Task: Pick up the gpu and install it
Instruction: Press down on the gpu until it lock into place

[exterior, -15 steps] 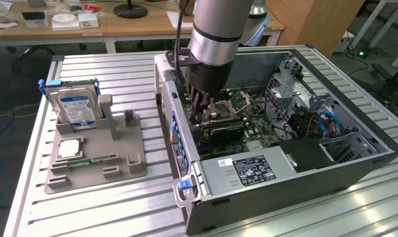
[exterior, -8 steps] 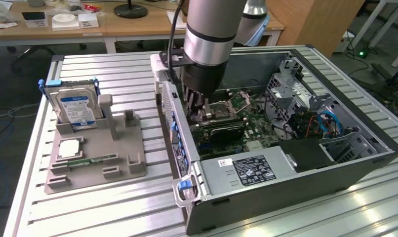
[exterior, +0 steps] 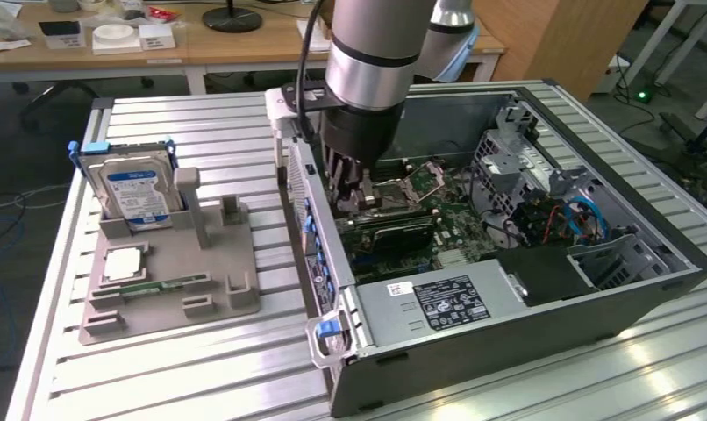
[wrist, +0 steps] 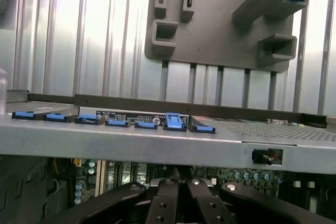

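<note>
closed gripper (exterior: 356, 197) sits inside the computer case (exterior: 471, 351), beside the hard drive (exterior: 135, 189) on its holder (exterior: 172, 281).

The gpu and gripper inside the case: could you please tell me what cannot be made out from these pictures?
- gpu: in the exterior view most of the dark card shows below the gripper; only the rest is hidden.
- Slot seating: hidden in the exterior view by the case wall and the arm.
- Gripper tips: in the wrist view they meet in shadow, so they are hard to make out, but nothing is between them.
- Hard drive label: too small to read.
</note>
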### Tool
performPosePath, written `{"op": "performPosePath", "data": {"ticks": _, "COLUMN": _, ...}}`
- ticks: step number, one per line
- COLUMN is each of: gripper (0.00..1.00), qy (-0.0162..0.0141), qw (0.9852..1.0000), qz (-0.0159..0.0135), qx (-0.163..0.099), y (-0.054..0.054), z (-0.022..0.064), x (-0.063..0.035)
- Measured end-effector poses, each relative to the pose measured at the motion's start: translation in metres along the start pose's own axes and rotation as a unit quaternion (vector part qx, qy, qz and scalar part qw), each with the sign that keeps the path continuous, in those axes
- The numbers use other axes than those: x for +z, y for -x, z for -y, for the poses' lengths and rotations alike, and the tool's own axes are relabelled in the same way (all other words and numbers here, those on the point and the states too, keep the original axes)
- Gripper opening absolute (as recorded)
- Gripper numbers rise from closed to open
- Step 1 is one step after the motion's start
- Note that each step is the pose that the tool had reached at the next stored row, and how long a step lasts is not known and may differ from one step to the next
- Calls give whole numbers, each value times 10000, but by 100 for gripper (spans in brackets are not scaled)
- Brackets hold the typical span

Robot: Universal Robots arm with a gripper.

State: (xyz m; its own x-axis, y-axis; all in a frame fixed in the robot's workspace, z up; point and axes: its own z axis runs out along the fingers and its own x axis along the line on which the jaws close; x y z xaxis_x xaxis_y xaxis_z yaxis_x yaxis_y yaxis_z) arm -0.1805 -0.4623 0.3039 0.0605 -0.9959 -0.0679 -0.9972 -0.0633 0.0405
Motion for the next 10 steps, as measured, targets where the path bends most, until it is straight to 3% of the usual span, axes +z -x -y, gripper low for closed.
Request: {"op": "performPosePath", "data": {"ticks": 10, "gripper": 11, "qy": 3, "qw": 10000, "qz": 1, "qx": -2, "y": 0, "z": -34, "x": 29}}
